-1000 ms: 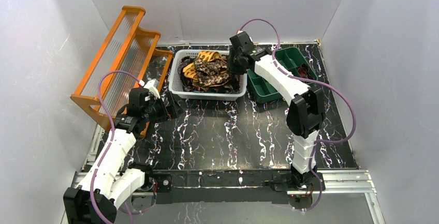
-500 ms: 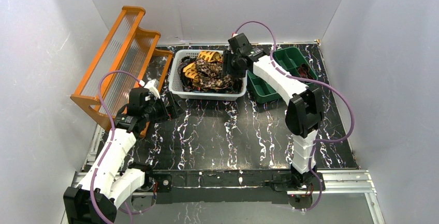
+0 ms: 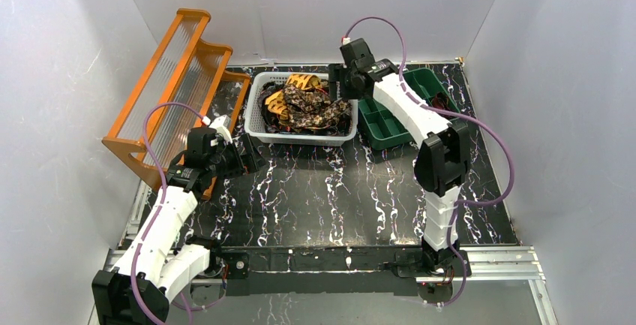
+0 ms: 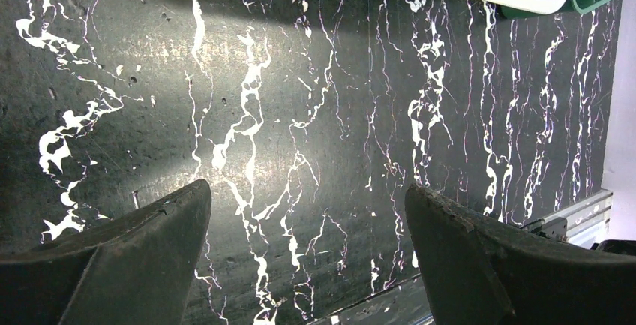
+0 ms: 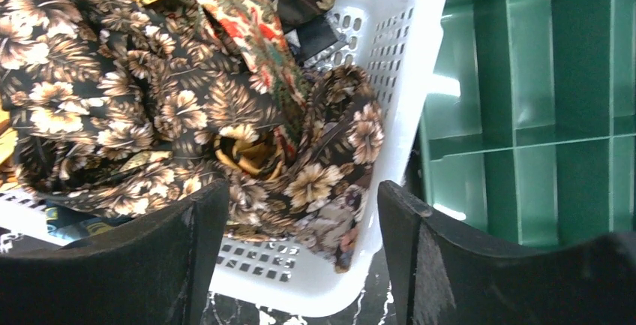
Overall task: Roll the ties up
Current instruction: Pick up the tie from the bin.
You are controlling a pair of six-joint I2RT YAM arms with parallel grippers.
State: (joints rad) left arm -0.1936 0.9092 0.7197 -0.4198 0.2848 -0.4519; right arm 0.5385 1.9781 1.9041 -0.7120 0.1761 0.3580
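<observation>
The ties [image 5: 187, 100] lie heaped in the white basket [image 5: 390, 77] at the far edge of the table [image 3: 322, 197], just beside the green divided bin [image 5: 525, 115], my right end effector [image 5: 300, 197] hanging open over the basket's rim, my left end effector [image 4: 307, 197] open above bare table, the lower ties buried.

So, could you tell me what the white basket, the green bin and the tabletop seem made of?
White basket: likely moulded plastic, smooth, with rows of slotted holes. Green bin: rigid plastic, shiny highlights on moulded dividers. Tabletop: black with white veins, dull sheen; marble-look sheet or stone, unclear which.
</observation>
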